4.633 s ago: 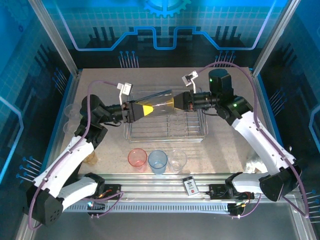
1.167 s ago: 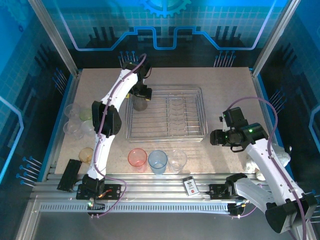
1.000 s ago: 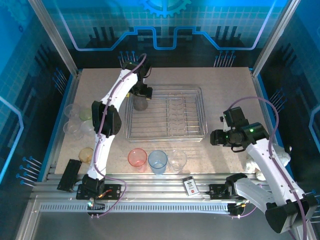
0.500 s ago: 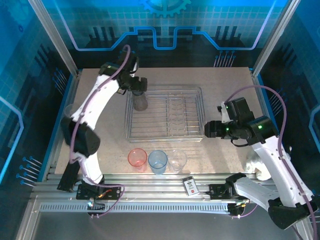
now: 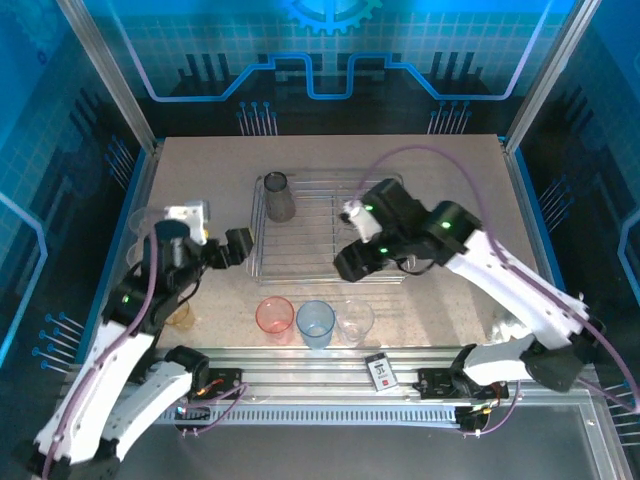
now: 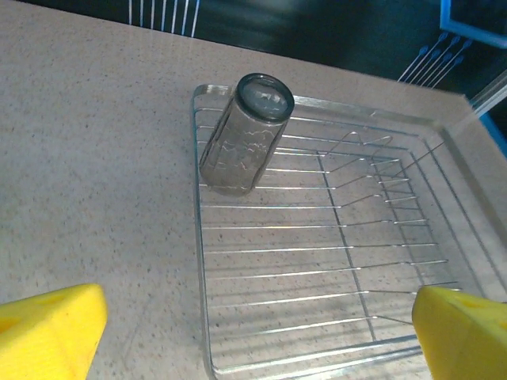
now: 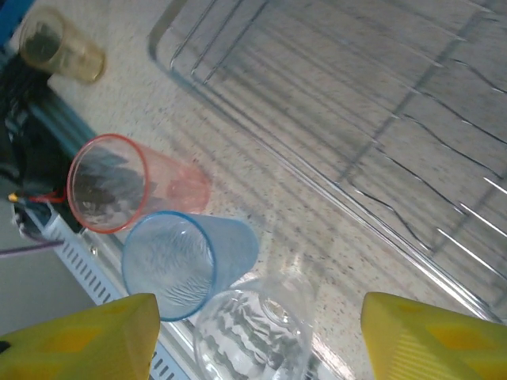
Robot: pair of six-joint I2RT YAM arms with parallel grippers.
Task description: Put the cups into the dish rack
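The right gripper (image 5: 350,265) hangs over the near edge of the dish rack (image 5: 385,262), and the row of three upright cups lies just nearer than it, toward the table's near edge: the pink-red cup (image 7: 131,186) on the left, the light blue cup (image 7: 186,261) in the middle, and the clear cup (image 7: 253,332) on the right. In the right wrist view the clear cup sits between the two yellow fingertips (image 7: 79,336), mouth up, its long axis vertical, but I judge the pink-red cup the likeliest next pick and this arm the nearer one. The right jaws are spread wide, hold nothing and touch nothing. The left gripper (image 5: 237,247) sits just left of the rack, its fingers also far apart and empty; it faces the smoky grey cup (image 6: 245,134), which stands on end in the rack's far-left corner, already loaded. An amber cup (image 7: 59,43) stands on the table further left, closer to the left arm. Closing on the pink-red cup calls for a straight descent without knocking the blue one beside it.
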